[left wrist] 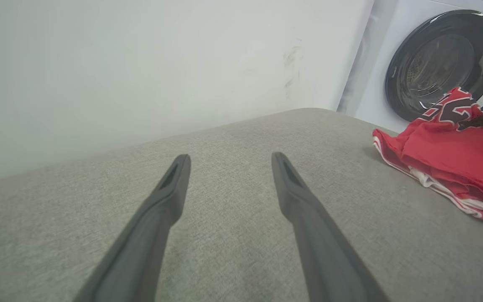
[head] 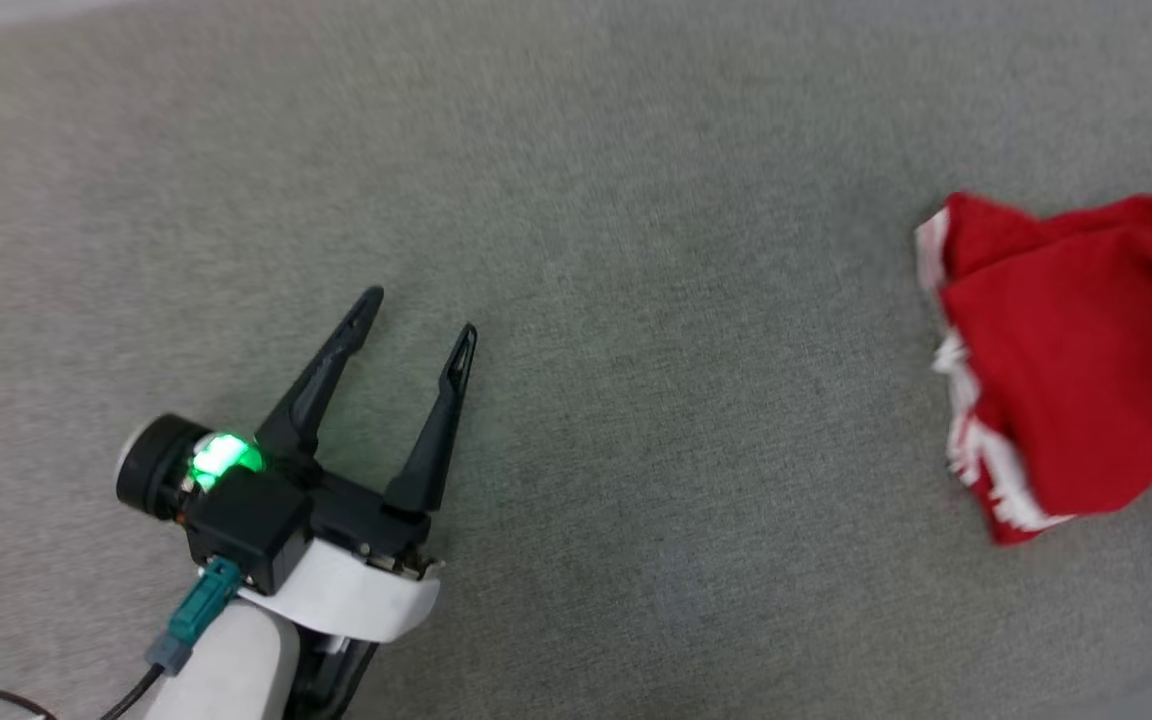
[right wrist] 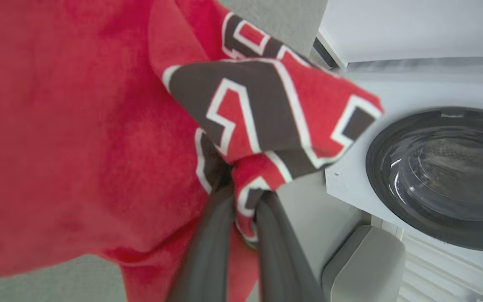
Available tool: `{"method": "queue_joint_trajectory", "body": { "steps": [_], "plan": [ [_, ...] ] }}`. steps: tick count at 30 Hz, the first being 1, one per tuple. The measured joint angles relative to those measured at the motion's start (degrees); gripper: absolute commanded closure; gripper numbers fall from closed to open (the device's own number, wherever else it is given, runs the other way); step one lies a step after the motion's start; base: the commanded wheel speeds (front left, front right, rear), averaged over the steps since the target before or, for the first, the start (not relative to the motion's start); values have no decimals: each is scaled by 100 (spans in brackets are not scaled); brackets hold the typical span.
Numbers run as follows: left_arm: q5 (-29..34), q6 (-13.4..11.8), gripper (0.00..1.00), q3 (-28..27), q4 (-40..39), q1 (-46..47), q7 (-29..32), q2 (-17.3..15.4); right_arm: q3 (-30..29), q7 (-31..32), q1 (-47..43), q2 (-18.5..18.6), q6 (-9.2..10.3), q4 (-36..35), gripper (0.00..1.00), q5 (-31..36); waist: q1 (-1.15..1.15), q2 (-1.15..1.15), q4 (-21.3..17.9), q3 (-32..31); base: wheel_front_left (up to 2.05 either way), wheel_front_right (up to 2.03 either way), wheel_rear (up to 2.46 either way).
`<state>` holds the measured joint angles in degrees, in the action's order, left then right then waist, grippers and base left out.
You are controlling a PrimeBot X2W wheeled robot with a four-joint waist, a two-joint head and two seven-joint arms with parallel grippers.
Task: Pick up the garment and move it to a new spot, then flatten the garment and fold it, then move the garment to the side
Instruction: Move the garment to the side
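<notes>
Clearly our left tool (head: 419, 312) gapes empty over the grey bench (head: 636, 250). Our right tool (right wrist: 243, 205), tips buried in cloth, pinches the red garment (head: 1066, 380), which lies rightward, cut off by the head view's edge.

I'm looking down on a bench (head: 636, 200) covered in grey woven fabric; its far corner is rounded off. Behind it I see a plain white wall (left wrist: 141, 63) with a few faint scuffs. Beside the bench stands a white front-loading washing machine (left wrist: 367, 84) with a round, dark-rimmed glass door (left wrist: 438, 63). In the right wrist view a grey padded corner (right wrist: 363, 268) shows near the machine's front.
</notes>
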<state>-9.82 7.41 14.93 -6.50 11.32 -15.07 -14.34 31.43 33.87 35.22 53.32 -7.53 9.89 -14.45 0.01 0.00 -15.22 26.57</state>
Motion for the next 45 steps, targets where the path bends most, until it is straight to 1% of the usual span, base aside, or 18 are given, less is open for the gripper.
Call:
{"method": "queue_joint_trajectory", "body": {
  "steps": [4,9,12,15,20,21,22,26,30,32,35,38,42,45],
  "plan": [
    [7,0,0,90,-148,237,0,-182,-594,-576,54,-55,-1,757,100,110,0,0,-121,473,0,0,0],
    [9,0,0,168,-308,474,-1,-344,-1276,-1124,78,-112,0,1628,100,299,0,0,-176,962,0,0,0],
    [9,10,0,209,-434,583,-9,-414,-1631,-1422,102,-144,0,2007,100,441,0,0,-154,1184,0,0,0],
    [13,14,0,225,-553,672,-24,-446,-1905,-1617,113,-260,0,2312,100,584,0,0,-121,1370,0,0,0],
    [48,16,0,247,-644,682,-27,-435,-2228,-1835,113,-467,0,2602,100,815,-1,0,-71,1508,0,0,0],
    [47,16,0,235,-646,682,-27,-422,-2292,-1887,114,-528,0,2614,52,882,-1,0,-70,1513,0,0,0],
    [47,16,0,230,-637,682,-29,-413,-2352,-1916,121,-588,-1,2614,0,964,0,0,-71,1504,0,0,0],
    [0,15,0,175,-476,683,-24,-321,-2542,-1915,139,-692,0,2516,0,1189,0,0,-57,1342,0,0,0],
    [-55,12,0,58,-278,619,-15,-149,-2730,-1922,137,-759,0,2201,0,1290,0,0,-7,1002,0,0,0],
    [-146,8,0,-102,-207,471,-14,-11,-2796,-1930,104,-805,0,1985,0,1256,0,0,32,779,0,0,0],
    [-243,-16,0,-435,-57,220,-2,158,-2956,-2051,19,-978,1,1575,0,1046,0,0,105,413,0,0,0],
    [-257,-16,0,-721,-3,43,0,268,-3092,-2323,-144,-1323,-1,1017,0,798,-1,0,202,30,0,0,0],
    [-270,-9,0,-1056,13,-220,1,414,-3160,-2650,-528,-1890,1,254,0,590,-1,0,357,-471,0,0,0],
    [-245,-9,0,-1225,29,-416,0,492,-3397,-2886,-923,-2439,1,-269,0,566,-1,0,487,-818,0,0,0]
  ]
}}
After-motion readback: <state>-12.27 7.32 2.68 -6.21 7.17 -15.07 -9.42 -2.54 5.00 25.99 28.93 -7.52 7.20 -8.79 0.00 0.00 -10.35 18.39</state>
